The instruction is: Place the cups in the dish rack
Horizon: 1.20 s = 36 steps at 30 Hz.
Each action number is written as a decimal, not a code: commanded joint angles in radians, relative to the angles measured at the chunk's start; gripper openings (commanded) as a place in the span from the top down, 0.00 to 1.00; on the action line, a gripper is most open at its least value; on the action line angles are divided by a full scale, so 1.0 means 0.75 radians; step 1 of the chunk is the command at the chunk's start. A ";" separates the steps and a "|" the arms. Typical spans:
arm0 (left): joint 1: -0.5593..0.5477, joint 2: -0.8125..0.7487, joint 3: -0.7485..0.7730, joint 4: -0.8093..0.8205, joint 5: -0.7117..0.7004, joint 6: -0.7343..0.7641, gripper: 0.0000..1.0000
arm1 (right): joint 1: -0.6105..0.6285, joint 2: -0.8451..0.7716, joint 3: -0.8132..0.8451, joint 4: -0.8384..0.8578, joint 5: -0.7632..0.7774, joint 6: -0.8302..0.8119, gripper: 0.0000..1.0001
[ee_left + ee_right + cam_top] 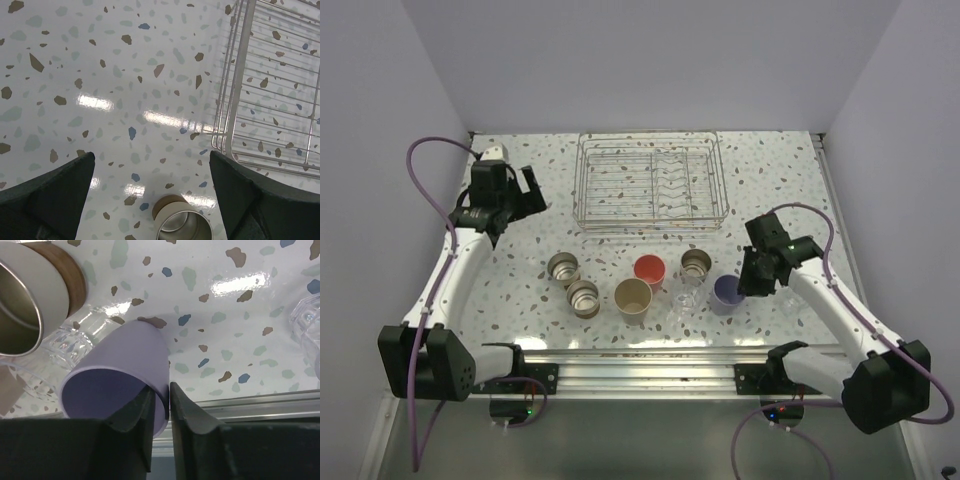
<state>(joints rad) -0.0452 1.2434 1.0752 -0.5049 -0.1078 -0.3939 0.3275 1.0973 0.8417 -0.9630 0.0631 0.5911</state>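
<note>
Pick step, no cup in the dish rack (pixel 650 224) yet: right claw (pixel 161 390) is pinched on the wall of the lavender cup (pixel 125 365), one finger inside the rim, one outside, at the 3 o'clock end of the cup row on the surface (pixel 520 270). Next move likely needs a straight lift clear of the clear cup (pixel 60 347) just beside it, then a carry toward 11 o'clock to the rack. Left claw (pixel 151 155) is spread wide, holding nothing, above the surface at the rack's 9 o'clock side.
</note>
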 commanded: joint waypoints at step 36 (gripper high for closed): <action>-0.124 0.543 0.589 1.829 1.477 -1.260 0.00 | -0.214 0.431 0.931 1.477 -0.974 0.977 1.00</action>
<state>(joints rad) -0.1101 1.6039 1.5528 0.3630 0.7944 -1.0077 0.1673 1.4250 1.5913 -0.2947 -0.4835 1.0706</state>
